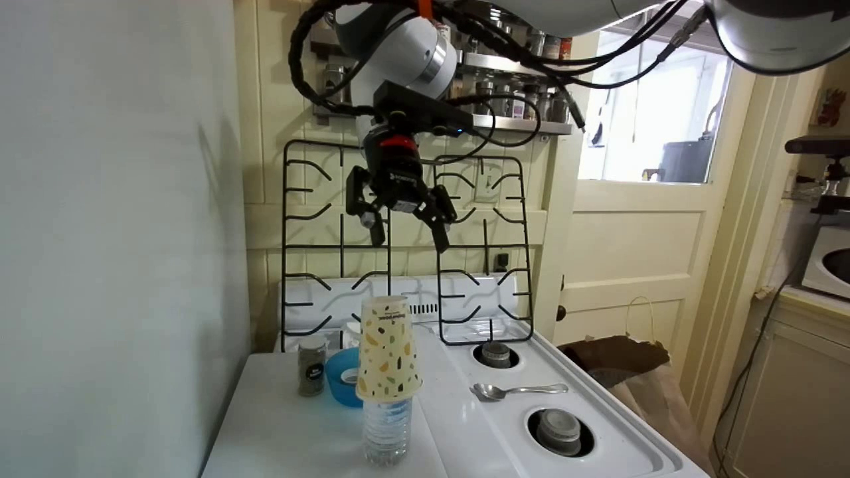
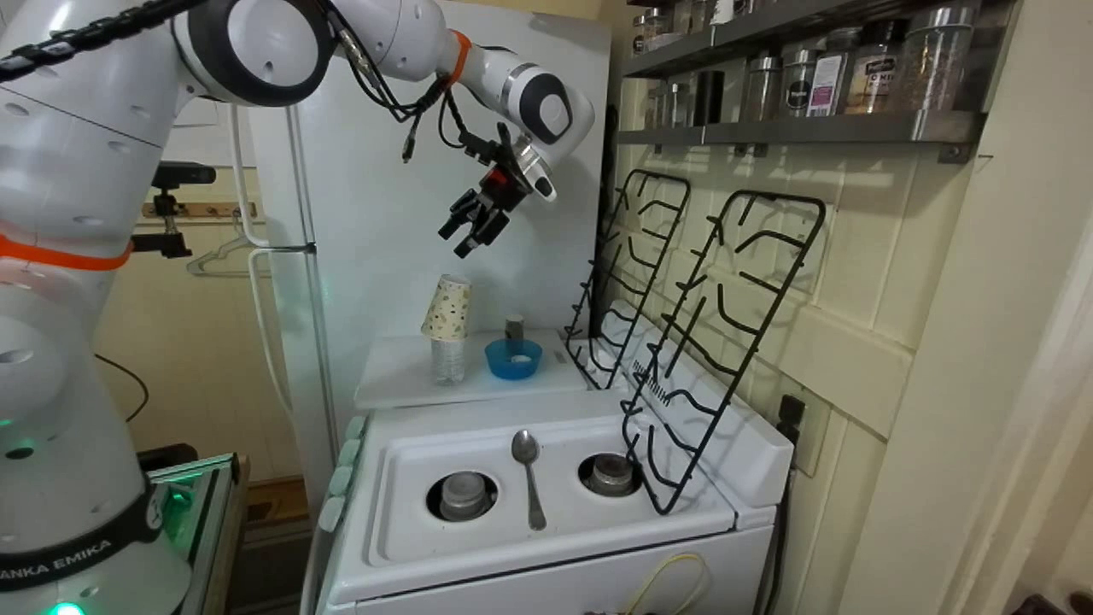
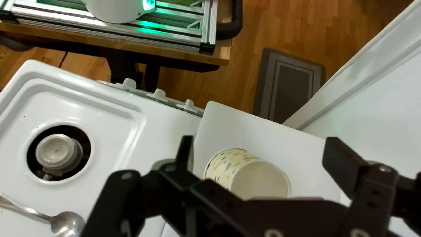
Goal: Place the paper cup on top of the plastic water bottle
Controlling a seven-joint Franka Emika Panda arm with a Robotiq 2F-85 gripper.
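Clock directions are read on each view's own picture. Claw: I have the black two-finger gripper [image 1: 408,240] with its fingers spread well apart and open air below the tips in both exterior views. In an exterior view it hangs at about twelve o'clock from the small cream paper cup [image 1: 388,352] with coloured specks, not touching it.

Cup position: upside down, narrow end up, on top of the clear ribbed plastic water bottle [image 1: 387,435], the wide rim down around the bottle's upper part. How deep it sits I cannot tell; the cup hides that. In an exterior view I note the cup leaning slightly toward one o'clock, while the bottle stands upright on a smooth white surface [image 2: 397,371].

Wrist view: cup at five o'clock from centre, between the two fingers, partly covered by dark gripper parts.

Surroundings: a round blue plastic bowl [image 2: 513,363] at three o'clock from the bottle; a small cylindrical spice jar [image 1: 309,355] at roughly nine o'clock from the cup; a silver metal spoon [image 2: 531,478] on the white enamel stovetop [image 2: 482,444], between two round grey burners [image 2: 465,495]. Two black wire grates [image 1: 315,246] stand upright, at one to two o'clock from the spoon.
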